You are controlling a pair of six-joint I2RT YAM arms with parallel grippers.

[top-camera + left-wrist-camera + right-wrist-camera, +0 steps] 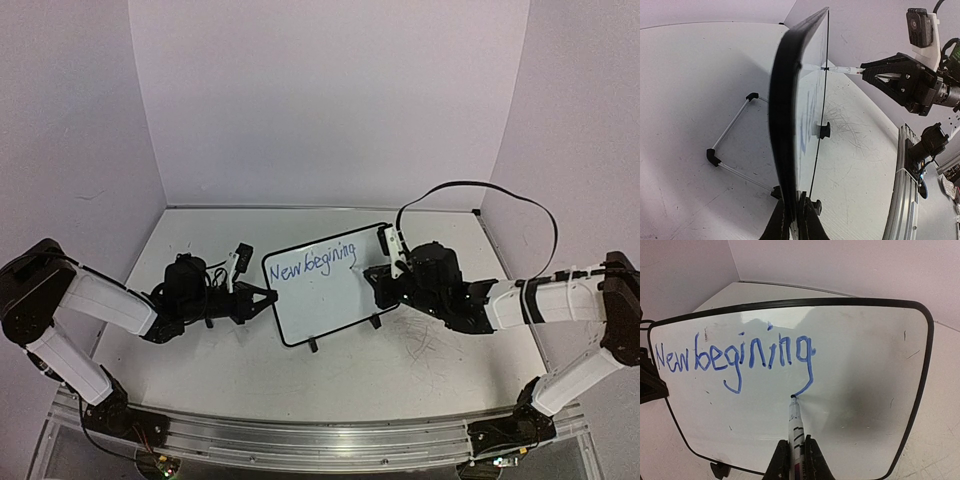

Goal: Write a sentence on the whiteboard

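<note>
Scuffed white table (pixel 430 360), left claw (pixel 265 298) clamped on whiteboard (pixel 335 305) edge, right claw (pixel 794 452) pinching marker (pixel 793 415), tip touching sentence (pixel 735 355) "New begining"

Pale lilac walls (pixel 330 100), scuffed white table (pixel 430 375), metal rail (pixel 300 433)

Black-framed white whiteboard (pixel 867 390) — blue sentence (pixel 735 358); white marker (pixel 795 426), black bands.

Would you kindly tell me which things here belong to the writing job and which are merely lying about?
Job: whiteboard, blue sentence, marker.
Not part of it: grey table scribbles, black cable, metal rail.
</note>
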